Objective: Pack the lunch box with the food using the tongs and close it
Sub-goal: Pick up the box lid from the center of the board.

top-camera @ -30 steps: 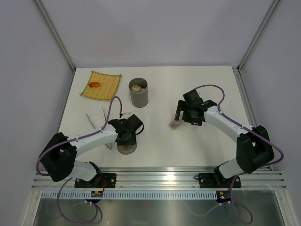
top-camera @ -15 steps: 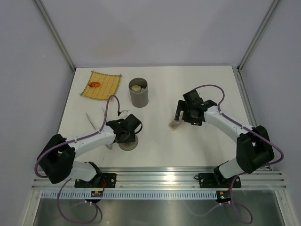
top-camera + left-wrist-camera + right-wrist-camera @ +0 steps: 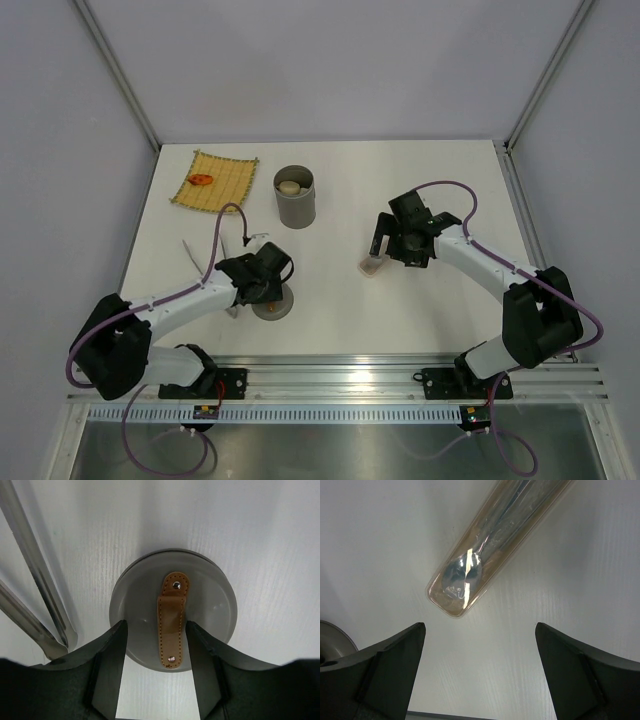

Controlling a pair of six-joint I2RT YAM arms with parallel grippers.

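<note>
The grey lunch box (image 3: 295, 205) stands upright and uncovered at the back centre, with a white piece of food (image 3: 289, 187) inside. An orange-red piece of food (image 3: 202, 180) lies on the yellow mat. The silver tongs (image 3: 37, 575) lie flat on the table to the left of my left gripper; in the top view the tongs (image 3: 193, 255) show beside the left arm. My left gripper (image 3: 156, 627) hovers open over the round grey lid (image 3: 210, 605), its fingers either side of the brown strap (image 3: 171, 625) with a gap on each side. My right gripper (image 3: 480, 627) is wide open and holds nothing.
A pale oblong cutlery case (image 3: 495, 545) with a spoon inside lies just beyond my right gripper's fingertips. The yellow woven mat (image 3: 228, 185) sits at the back left. The grey lid (image 3: 276, 309) lies near the front edge, partly under my left gripper (image 3: 266, 282).
My left gripper has shifted a little to the left and towards the back above the lid. The right arm has stayed still.
</note>
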